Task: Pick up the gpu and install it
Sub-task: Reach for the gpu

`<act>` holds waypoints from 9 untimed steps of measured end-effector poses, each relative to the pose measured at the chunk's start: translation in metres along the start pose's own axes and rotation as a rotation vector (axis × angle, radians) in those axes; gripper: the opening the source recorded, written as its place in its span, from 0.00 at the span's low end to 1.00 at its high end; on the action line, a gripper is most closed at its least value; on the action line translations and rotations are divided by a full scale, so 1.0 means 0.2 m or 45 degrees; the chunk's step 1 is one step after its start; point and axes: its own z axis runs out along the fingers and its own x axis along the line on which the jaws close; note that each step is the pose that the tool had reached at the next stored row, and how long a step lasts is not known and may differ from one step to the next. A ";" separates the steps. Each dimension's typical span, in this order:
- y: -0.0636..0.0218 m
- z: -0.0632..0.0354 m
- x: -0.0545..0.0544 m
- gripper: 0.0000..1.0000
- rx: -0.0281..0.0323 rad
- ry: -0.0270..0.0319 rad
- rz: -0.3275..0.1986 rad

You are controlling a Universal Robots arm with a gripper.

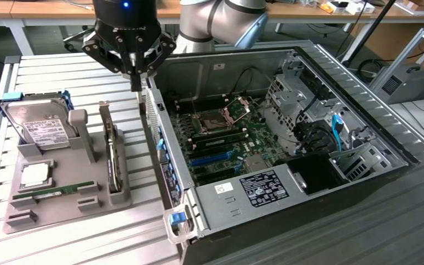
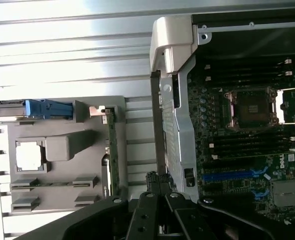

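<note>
Gripper (image 1: 135, 83) (image 2: 159, 180) hangs over the slatted table (image 1: 72, 77), betw the grey holder tray (image 1: 59, 212) (image 2: 80, 142) & the open PC case (image 1: 220, 69) (image 2: 176, 125), tips just beside the case's side wall; fingers look pressed together, nothing betw them. GPU (image 1: 111, 149) (image 2: 112, 147) stands on edge in the tray's slot on the side nearest the case, apart from the gripper. Same tray: hard drive (image 1: 41, 127) upright w/ blue caddy, CPU (image 1: 35, 174) (image 2: 28, 155) flat, RAM stick (image 1: 53, 192) on edge. Motherboard (image 1: 220, 138) (image 2: 247, 150) lies exposed inside the case, blue slot visible
</note>
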 end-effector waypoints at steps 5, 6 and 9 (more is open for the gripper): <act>-0.004 -0.001 0.06 0.11 0.0000 -0.0001 0.000; -0.005 -0.001 0.07 0.11 0.0000 -0.0002 0.000; -0.008 -0.002 0.11 0.11 -0.0001 -0.0004 0.000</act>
